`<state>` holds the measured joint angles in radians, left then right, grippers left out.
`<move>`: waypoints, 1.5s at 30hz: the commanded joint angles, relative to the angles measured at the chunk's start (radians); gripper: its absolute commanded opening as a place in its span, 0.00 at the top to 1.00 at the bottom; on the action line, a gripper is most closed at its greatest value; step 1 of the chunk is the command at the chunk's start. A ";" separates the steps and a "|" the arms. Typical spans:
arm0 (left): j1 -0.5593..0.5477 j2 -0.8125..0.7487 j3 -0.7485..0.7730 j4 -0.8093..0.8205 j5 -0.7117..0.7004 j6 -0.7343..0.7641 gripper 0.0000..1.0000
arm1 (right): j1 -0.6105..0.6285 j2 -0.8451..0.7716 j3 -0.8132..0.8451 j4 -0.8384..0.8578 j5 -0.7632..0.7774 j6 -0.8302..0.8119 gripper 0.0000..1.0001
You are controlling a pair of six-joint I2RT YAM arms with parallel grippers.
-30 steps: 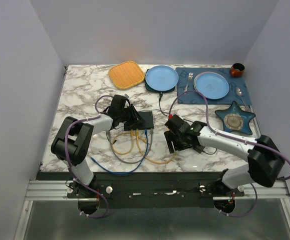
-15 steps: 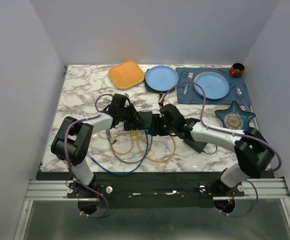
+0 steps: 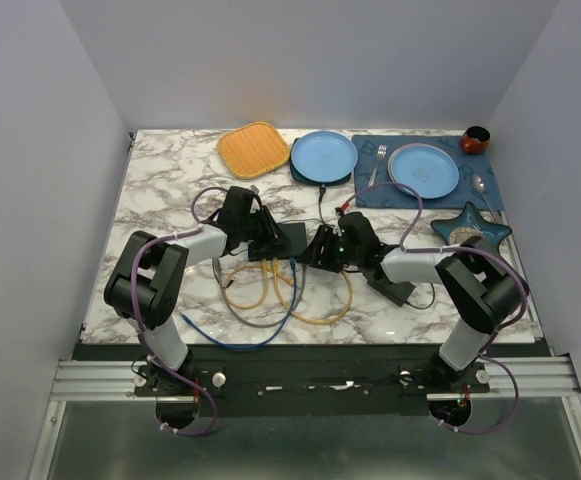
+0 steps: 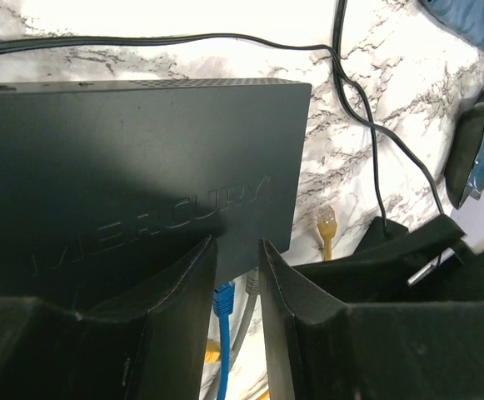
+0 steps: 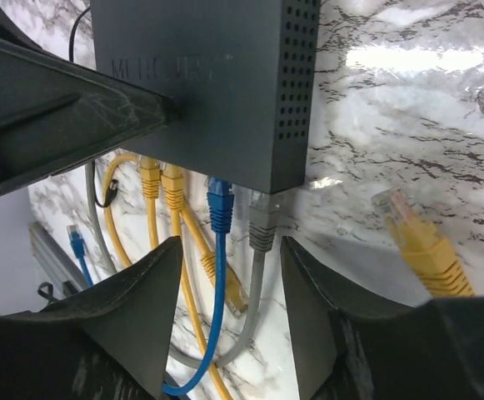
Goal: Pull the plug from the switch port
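**Lined up on the port row, nothing gripped yet**

Found the switch [image 3: 292,240] flat mid-way across the marble table [image 3: 170,180], port edge toward the arm bases. Counted yellow plugs [image 5: 148,179], a blue plug [image 5: 219,204] and a grey plug [image 5: 262,225] seated; also a loose yellow plug [image 5: 416,237] lying just beside.

Saw right gripper [image 5: 232,250] spread wide, straddling blue and grey, clamped on neither. Couldn't tell which was the target. Best bet: centre on one plug only, close on its body, pull straight back along the port axis, no twist.

Saw left gripper [image 4: 237,267] nearly closed, with a narrow slot holding nothing and tips apparently on the switch top. Looked usable as a brace.

Noted right arm reaching in low from the right, left arm bent with wrist tipped over the switch.
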<state>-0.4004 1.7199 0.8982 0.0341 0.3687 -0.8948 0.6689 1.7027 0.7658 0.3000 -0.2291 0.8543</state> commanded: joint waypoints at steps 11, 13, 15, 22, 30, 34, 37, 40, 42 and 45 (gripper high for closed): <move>0.020 0.032 -0.018 -0.049 -0.031 0.020 0.59 | -0.058 0.156 -0.083 0.320 -0.122 0.153 0.42; 0.026 0.027 -0.019 -0.053 -0.031 0.023 0.59 | -0.063 0.166 -0.094 0.350 -0.118 0.178 0.43; 0.031 0.023 -0.024 -0.054 -0.028 0.023 0.59 | -0.066 0.173 -0.109 0.388 -0.107 0.198 0.45; 0.041 0.014 -0.030 -0.046 -0.014 0.019 0.59 | -0.092 0.210 -0.157 0.508 -0.114 0.272 0.51; 0.044 0.020 -0.035 -0.042 -0.010 0.019 0.59 | -0.106 0.253 -0.189 0.568 -0.134 0.290 0.62; 0.044 0.021 -0.036 -0.039 -0.008 0.016 0.59 | -0.111 0.255 -0.194 0.565 -0.138 0.285 0.68; 0.044 0.021 -0.038 -0.039 -0.005 0.011 0.59 | -0.112 0.253 -0.188 0.545 -0.139 0.276 0.68; 0.044 0.023 -0.039 -0.039 -0.004 0.010 0.59 | -0.115 0.259 -0.181 0.541 -0.138 0.282 0.67; 0.044 0.023 -0.039 -0.039 -0.004 0.011 0.59 | -0.117 0.261 -0.175 0.542 -0.139 0.290 0.63; 0.044 0.024 -0.041 -0.039 -0.004 0.011 0.59 | -0.118 0.264 -0.166 0.547 -0.138 0.305 0.61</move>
<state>-0.3618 1.7245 0.8913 0.0551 0.3763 -0.8955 0.5610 1.9285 0.5957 0.8867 -0.3828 1.1633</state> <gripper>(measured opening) 0.414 0.379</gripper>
